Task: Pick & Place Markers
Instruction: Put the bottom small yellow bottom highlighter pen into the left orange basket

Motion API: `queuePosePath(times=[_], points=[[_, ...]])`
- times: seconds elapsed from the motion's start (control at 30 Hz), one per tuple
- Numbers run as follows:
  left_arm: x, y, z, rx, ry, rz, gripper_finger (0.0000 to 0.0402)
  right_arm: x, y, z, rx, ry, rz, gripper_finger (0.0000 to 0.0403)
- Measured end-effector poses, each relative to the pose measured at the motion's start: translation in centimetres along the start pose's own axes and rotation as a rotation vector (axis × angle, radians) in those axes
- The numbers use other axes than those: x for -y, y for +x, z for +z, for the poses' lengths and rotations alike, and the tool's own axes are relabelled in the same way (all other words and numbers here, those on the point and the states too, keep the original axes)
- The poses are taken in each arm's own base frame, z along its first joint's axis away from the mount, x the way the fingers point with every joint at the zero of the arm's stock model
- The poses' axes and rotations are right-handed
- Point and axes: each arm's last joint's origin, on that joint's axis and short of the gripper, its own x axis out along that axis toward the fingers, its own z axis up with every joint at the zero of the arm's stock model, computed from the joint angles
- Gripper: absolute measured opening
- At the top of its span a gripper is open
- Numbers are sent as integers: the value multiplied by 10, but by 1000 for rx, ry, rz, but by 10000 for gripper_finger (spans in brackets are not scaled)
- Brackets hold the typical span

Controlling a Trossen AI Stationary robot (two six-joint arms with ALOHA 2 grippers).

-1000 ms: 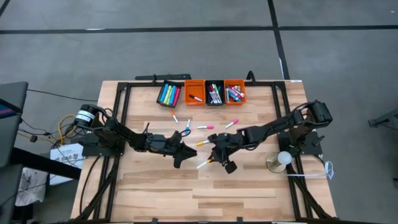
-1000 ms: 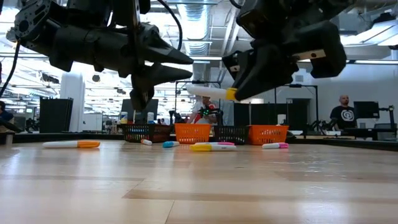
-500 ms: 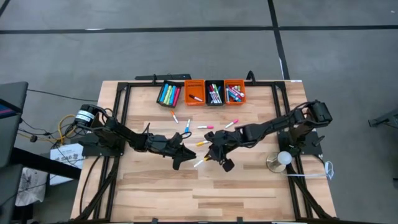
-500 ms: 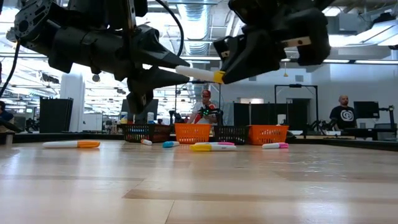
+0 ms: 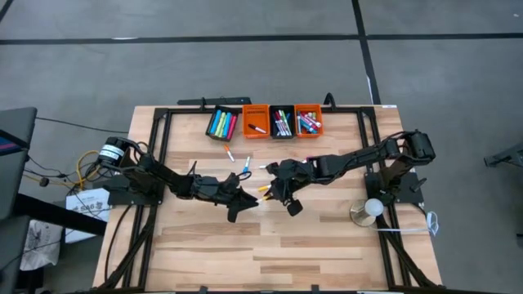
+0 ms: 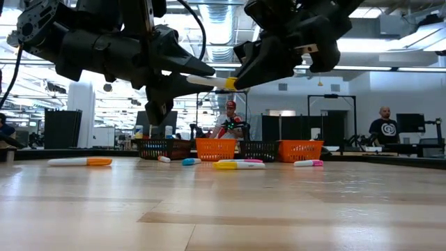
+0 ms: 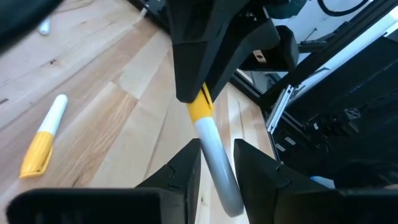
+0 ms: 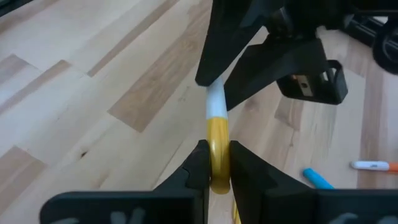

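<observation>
The right tool [image 6: 233, 75] is closed on the yellow cap of a marker [image 6: 209, 81] held aloft over the middle of the desk [image 5: 327, 245], and the white barrel of that same marker lies between the fingers of the left tool [image 7: 214, 171], which stand narrowly apart on either side of it; whether they are pressing on it cannot be told. The step in hand looks like a hand-over, or a pull to part cap from barrel, carried out in mid-air between the two arms. The next move would call for one tool to have a firm hold before the other lets go, or the marker may drop to the wood. Loose markers lie on the desk, among them a pink-capped one [image 6: 307, 163], a blue one [image 6: 190, 161] and an orange-capped one [image 6: 80, 162]. At the desk's far edge stand four small bins [image 5: 255, 129] in a row, holding more markers. Beyond is a bright workshop, where a person [image 6: 384, 127] stands
</observation>
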Motion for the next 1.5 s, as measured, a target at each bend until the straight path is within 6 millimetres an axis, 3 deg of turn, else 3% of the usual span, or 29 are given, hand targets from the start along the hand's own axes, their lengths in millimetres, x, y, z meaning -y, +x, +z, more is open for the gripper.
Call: queuePosePath(times=[0.53, 0.93, 1.33, 1.5], points=[[-2, 0, 1, 50, 39, 76, 91, 5, -1, 1, 11, -18, -26, 32], [-8, 0, 4, 46, 18, 92, 39, 6, -1, 2, 24, -48, -31, 36], [-12, 1, 6, 56, 22, 114, 39, 6, -2, 3, 0, -59, -73, 75], [-16, 1, 8, 54, 20, 130, 46, 5, -2, -2, -62, -63, -69, 113]])
